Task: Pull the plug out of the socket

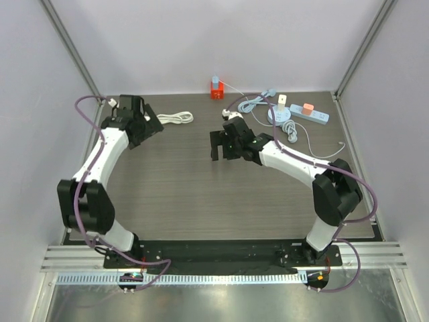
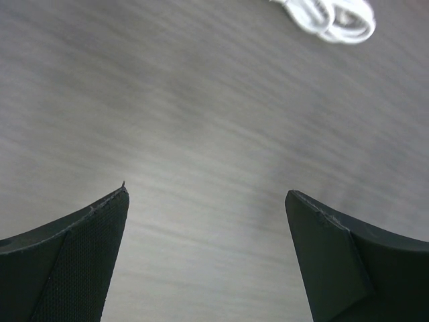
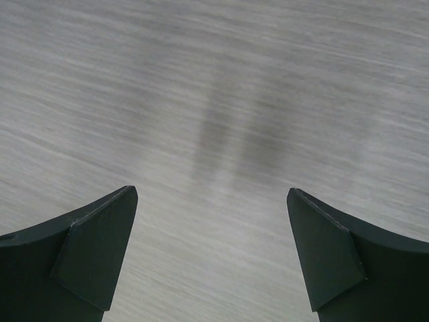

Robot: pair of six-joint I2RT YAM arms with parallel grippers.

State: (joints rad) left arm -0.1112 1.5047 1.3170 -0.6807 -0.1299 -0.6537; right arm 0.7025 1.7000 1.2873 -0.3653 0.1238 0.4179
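Plainly, the power strip [image 1: 316, 116] lies at the far right of the table [image 1: 188, 188], with an orange plug [image 1: 308, 107] standing in it and a white plug [image 1: 283, 100] in the round socket beside it. It is well apart from the right gripper [image 1: 221, 147], which hangs mid-table, jaws spread wide, holding nothing. The left gripper [image 1: 151, 130] gapes too, empty, near a coiled white cable [image 1: 175, 118]. Lettering on the strip is too small to read.

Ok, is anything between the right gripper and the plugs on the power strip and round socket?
Nothing upright. A loose cable coil lies by the power strip, on the side facing the open right gripper. The cream plug and orange plug look reachable from above.
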